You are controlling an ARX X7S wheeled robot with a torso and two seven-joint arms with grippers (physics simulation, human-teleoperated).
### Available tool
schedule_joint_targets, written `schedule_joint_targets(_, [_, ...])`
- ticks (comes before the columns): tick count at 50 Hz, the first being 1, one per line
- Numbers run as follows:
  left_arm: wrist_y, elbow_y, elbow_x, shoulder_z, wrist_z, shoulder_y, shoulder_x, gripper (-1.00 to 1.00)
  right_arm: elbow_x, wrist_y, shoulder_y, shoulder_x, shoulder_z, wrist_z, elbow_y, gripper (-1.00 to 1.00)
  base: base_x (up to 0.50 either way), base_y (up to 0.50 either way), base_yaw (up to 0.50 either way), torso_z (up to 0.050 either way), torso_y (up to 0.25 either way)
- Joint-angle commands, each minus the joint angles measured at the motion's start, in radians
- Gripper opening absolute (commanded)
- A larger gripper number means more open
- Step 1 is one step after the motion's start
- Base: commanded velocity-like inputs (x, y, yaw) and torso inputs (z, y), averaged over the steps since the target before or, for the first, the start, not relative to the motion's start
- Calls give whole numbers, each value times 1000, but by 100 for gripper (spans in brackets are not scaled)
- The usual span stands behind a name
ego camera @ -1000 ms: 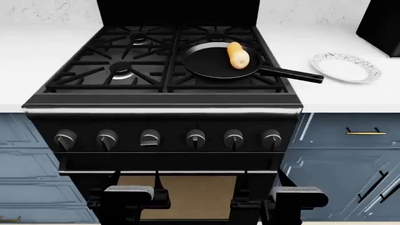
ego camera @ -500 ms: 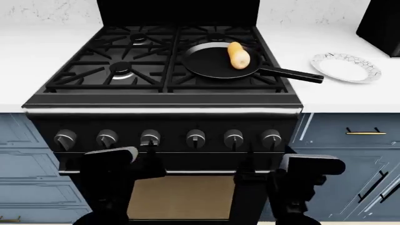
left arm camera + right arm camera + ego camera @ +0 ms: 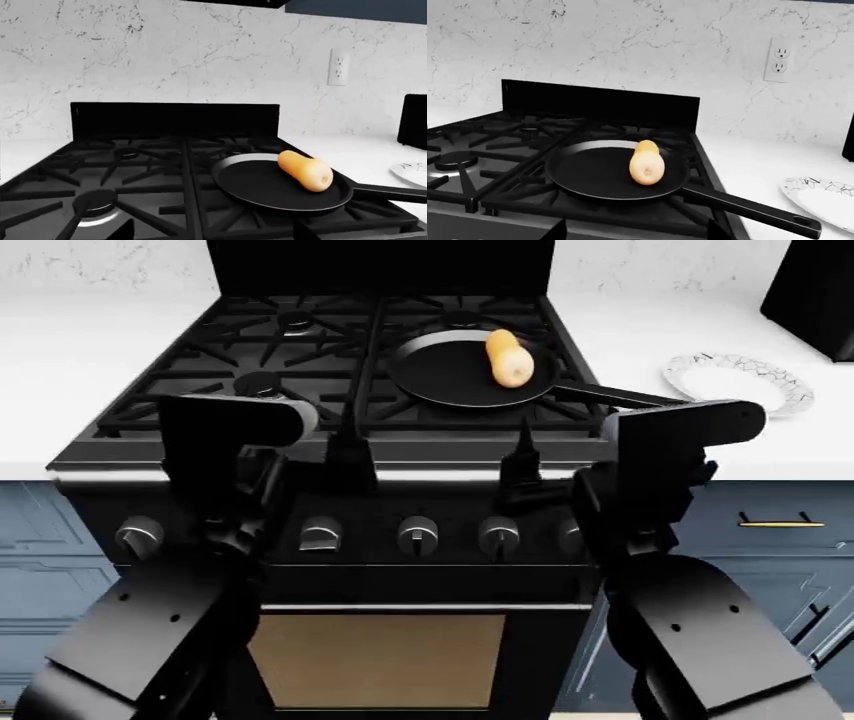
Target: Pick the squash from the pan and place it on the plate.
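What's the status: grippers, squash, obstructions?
Left gripper and right gripper empty, short of stove. Squash in pan. Plate bare, path unobstructed.

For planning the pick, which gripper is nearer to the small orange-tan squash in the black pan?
Right. The right gripper sits near the stove's front edge almost straight before the orange-tan squash; the left gripper is further off, before the left burners.

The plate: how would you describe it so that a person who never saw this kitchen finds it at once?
Start from the black gas stove, then move to the white counter on the robot's right. The plate lies there, just beyond the tip of the pan handle. It is round and white, with black cracked lines around its rim.
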Motion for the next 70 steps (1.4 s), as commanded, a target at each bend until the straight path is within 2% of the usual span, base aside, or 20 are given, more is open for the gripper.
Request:
schedule_joint_targets(1, [-66,-73,-14,-2,-4,-138,-12,100,64,169,205,-26,95,1,111,100,0,0,0,0,0])
schedule_joint_targets(13, [-18,-208,20,10,15,-241,-38,100,78,187,372,-19,108,-27,288,100,0,0,0,0,0])
schedule_joint_targets(31, [85,-451,61,76,90,-409,-38,100,77,188,544,15,28,-87,451,100,0,0,0,0,0])
schedule_joint_targets(52, [83,-420,50,71,69,-395,-45,100,84,171,575,13,-2,-103,495,100,23,0,0,0,0])
schedule_joint_targets(70, [82,-406,37,74,64,-381,-51,100,85,159,580,16,-20,-102,506,100,231,0,0,0,0])
